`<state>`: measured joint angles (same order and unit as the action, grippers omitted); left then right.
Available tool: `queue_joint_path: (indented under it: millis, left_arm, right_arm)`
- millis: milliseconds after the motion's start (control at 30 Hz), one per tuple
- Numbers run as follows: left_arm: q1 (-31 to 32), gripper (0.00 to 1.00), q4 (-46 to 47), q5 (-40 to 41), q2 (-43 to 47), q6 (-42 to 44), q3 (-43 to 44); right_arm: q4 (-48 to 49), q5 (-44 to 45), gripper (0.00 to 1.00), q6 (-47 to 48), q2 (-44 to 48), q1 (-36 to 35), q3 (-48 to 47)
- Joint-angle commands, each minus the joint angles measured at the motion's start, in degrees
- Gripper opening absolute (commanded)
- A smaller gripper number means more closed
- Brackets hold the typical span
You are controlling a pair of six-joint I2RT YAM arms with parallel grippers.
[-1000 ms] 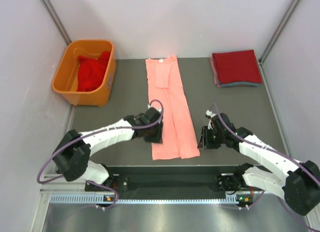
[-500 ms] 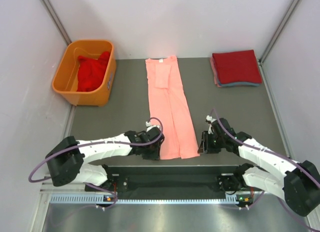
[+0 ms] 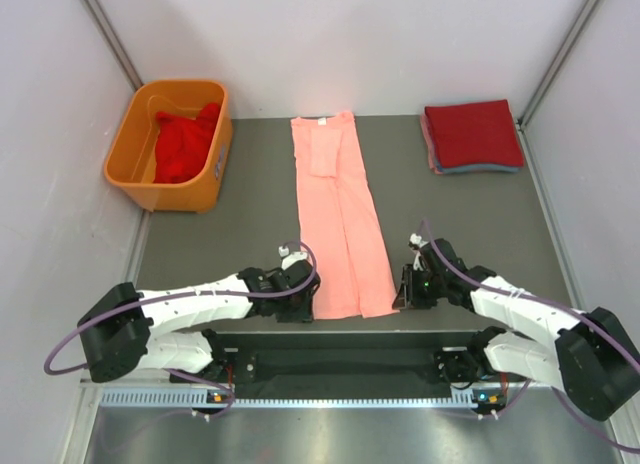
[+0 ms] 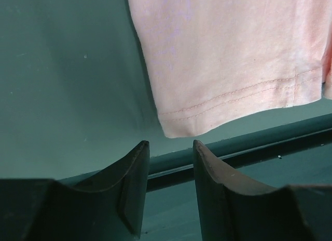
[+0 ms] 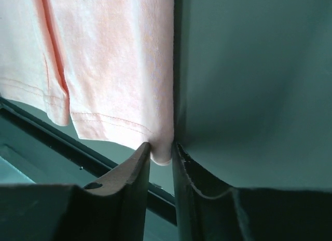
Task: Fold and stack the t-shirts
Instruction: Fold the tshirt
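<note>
**Where both grippers meet the near hem: one pink tee laid long, red stock behind**

Where the arms reach in at the near edge of the table (image 3: pixel 230 234), the left gripper (image 4: pixel 171 145) stands low with its jaws partly apart and nothing between them. The near-left corner of the hem (image 4: pixel 233 103) lies just ahead of its fingertips, not touching.

Right gripper (image 5: pixel 162 147): jaws drawn close, a narrow gap left. The near-right hem corner sits right at the mouth of that gap. Whether it is pinched cannot be told.

Item 1: salmon-pink tee (image 3: pixel 340 224), flat on the dark table between the two grippers, folded lengthwise into a long strip that runs from the near edge toward the far wall. Two rows of stitching show along the hem. A small white neck label (image 3: pixel 322 123) sits at the far end, too small to read.

Item 2: red tee (image 3: pixel 185 144), crumpled inside the orange tub (image 3: pixel 130 149) at the far left, well apart from the pink one.

Item 3: stack of folded tees (image 3: pixel 470 132) at the far right, dark red on top, pink and blue edges showing beneath.
</note>
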<state>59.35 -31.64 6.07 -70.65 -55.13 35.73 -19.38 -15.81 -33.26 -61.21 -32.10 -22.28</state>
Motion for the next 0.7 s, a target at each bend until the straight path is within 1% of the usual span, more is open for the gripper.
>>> queue_joint_path:
  millis: [0,33,67,133,167,267,367,467,567,667]
  left_arm:
    - [0.1,0.45,0.3,1.4,1.0,-3.2,-0.5]
    - [0.1,0.45,0.3,1.7,1.0,-3.2,-0.6]
    - [0.1,0.45,0.3,1.8,1.0,-3.4,-0.7]
    - [-0.1,0.46,1.5,1.3,0.7,-3.8,-1.3]
    - [-0.2,0.46,2.0,0.8,0.4,-3.8,-1.9]
    - [-0.4,0.45,2.8,-0.1,0.0,-4.2,-2.2]
    - [-0.3,0.45,-2.4,2.8,-1.0,-4.1,0.1]
    - [-0.3,0.45,-5.2,4.8,0.5,-3.3,2.1]
    - [-0.5,0.46,-5.5,4.8,3.1,-3.5,2.0]
    - [-0.7,0.46,-4.4,3.0,4.6,-3.7,0.8]
  right_arm:
    - [4.1,-1.1,0.24,-1.1,-0.8,-0.2,1.6]
    - [4.3,-1.1,0.22,-1.3,-0.8,-0.2,1.8]
    - [4.4,-1.1,0.16,-1.5,-0.3,-0.2,2.1]
    - [4.3,-1.0,0.09,-2.0,0.6,-0.3,2.4]
    - [4.2,-1.0,0.01,-2.2,0.9,-0.4,2.6]
    - [4.3,-0.9,0.0,-3.7,2.8,-0.9,3.0]
    - [4.4,-0.6,0.0,-6.9,6.1,-1.6,4.2]
    - [4.0,-0.2,0.0,-9.8,10.0,-2.2,5.3]
    - [3.2,0.7,0.0,-12.1,13.6,-3.2,5.9]
    - [2.7,1.8,0.0,-13.7,15.5,-4.2,6.2]
